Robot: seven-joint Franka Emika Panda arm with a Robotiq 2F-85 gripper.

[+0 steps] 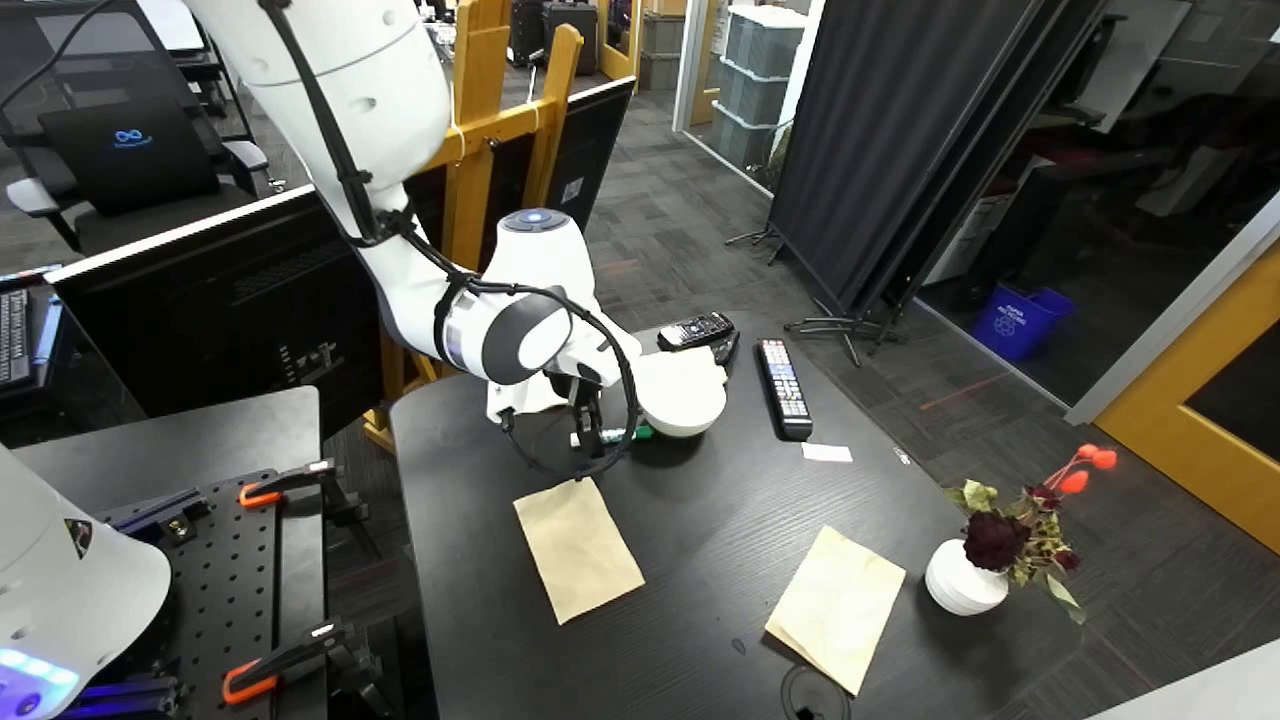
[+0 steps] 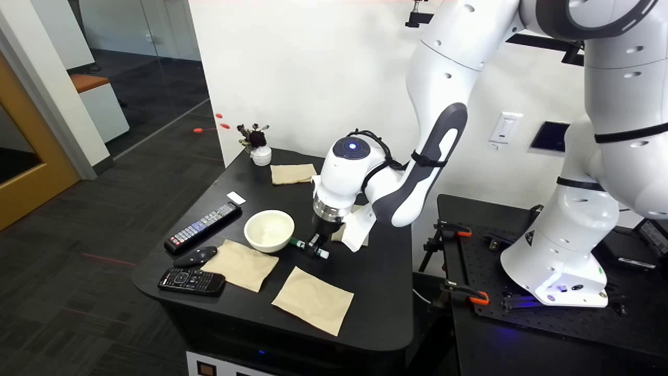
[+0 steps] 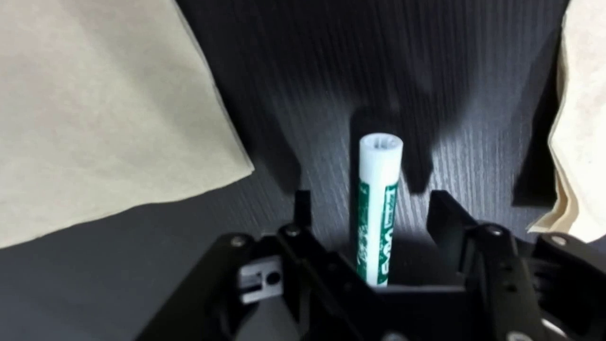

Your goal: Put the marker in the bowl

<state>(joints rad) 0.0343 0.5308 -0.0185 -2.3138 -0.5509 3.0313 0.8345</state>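
The marker is white and green with a green cap. It lies on the dark table in both exterior views [image 1: 614,436] [image 2: 297,243], its capped end close beside the bowl; whether they touch I cannot tell. In the wrist view the marker [image 3: 379,203] shows its white end and label; the rest is hidden by the gripper. The round white bowl [image 1: 683,412] stands upright and looks empty inside [image 2: 269,231]. My gripper [image 3: 369,203] is open and low over the table, one finger on each side of the marker, both apart from it. It also shows in both exterior views [image 1: 588,425] [image 2: 316,245].
Several tan paper notes [image 1: 580,550] [image 2: 313,300] lie around the gripper and bowl. A long black remote [image 2: 203,227], a small remote [image 2: 195,257] and another black remote [image 2: 191,281] lie beyond the bowl. A white vase [image 1: 965,578] with red flowers stands near the table's edge.
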